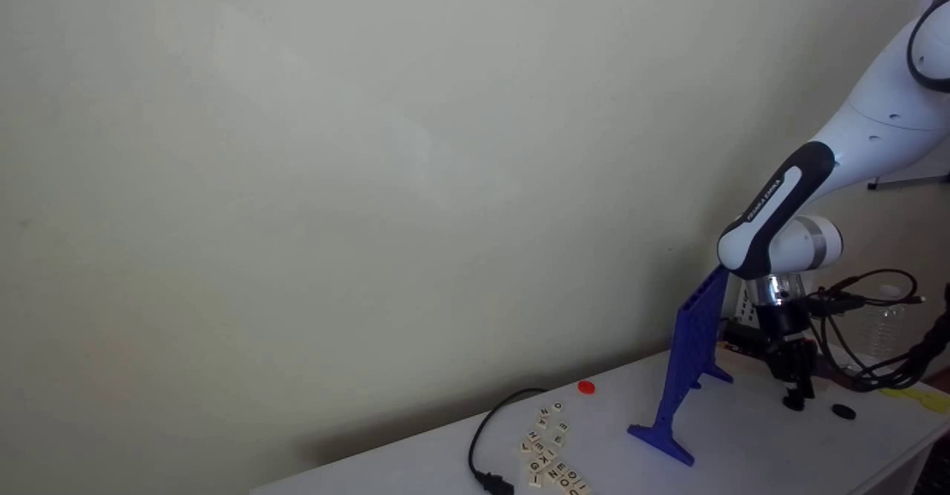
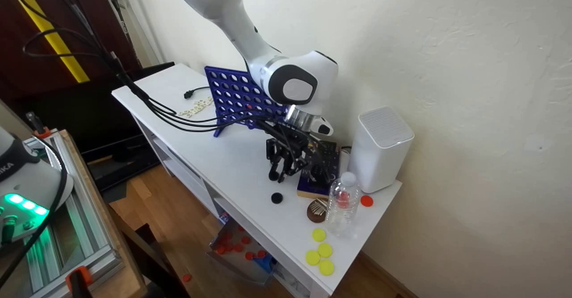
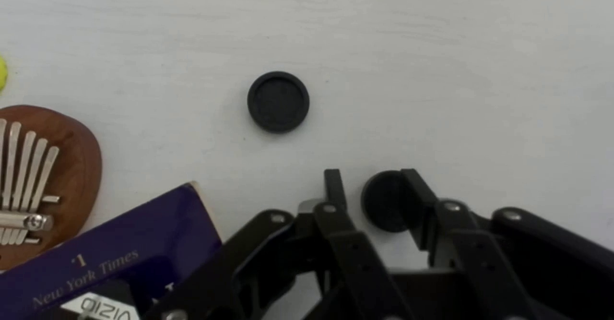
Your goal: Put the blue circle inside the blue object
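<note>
The blue object stands upright on splayed feet on the white table; it also shows in an exterior view as a panel with rows of round holes, partly behind the arm. It is out of view in the wrist view. No clearly blue circle shows; two discs look black. One black disc lies at my gripper, between the fingertips and partly hidden by the right finger. The fingers are open, with a gap on the disc's left side. The second black disc lies apart; it also shows in an exterior view.
A dark blue book lies beside the gripper. A wooden thumb piano, a clear bottle, a white box, several yellow discs and a red disc stand or lie nearby. Letter tiles lie beyond the blue object.
</note>
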`<state>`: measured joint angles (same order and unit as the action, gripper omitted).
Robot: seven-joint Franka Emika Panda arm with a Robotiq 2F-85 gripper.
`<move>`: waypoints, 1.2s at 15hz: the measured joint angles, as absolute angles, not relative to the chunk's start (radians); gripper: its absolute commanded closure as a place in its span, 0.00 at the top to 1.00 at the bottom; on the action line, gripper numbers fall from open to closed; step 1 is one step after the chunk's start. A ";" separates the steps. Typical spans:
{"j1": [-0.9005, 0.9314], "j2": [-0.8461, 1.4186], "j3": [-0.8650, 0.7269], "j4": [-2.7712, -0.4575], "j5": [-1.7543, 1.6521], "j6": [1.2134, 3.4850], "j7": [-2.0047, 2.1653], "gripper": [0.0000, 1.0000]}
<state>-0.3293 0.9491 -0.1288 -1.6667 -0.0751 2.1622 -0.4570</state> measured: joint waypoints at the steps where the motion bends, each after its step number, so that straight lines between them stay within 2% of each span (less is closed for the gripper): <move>1: -0.329 0.949 -0.129 -1.666 -0.075 2.162 -0.457 0.76; 4: -0.329 0.950 -0.128 -1.665 -0.075 2.162 -0.457 0.96; 5: -0.329 0.950 -0.127 -1.665 -0.075 2.162 -0.457 0.99; 9: -0.329 0.952 -0.124 -1.664 -0.075 2.168 -0.450 1.00; 12: -0.329 0.955 -0.120 -1.664 -0.075 2.173 -0.440 0.95; 14: -0.329 0.956 -0.117 -1.664 -0.075 2.173 -0.436 0.85; 16: -0.329 0.957 -0.115 -1.664 -0.075 2.177 -0.435 0.60; 18: -0.329 0.959 -0.114 -1.664 -0.075 2.179 -0.434 0.45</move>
<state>-0.3291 0.9590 -0.1142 -1.6642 -0.0750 2.1788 -0.4343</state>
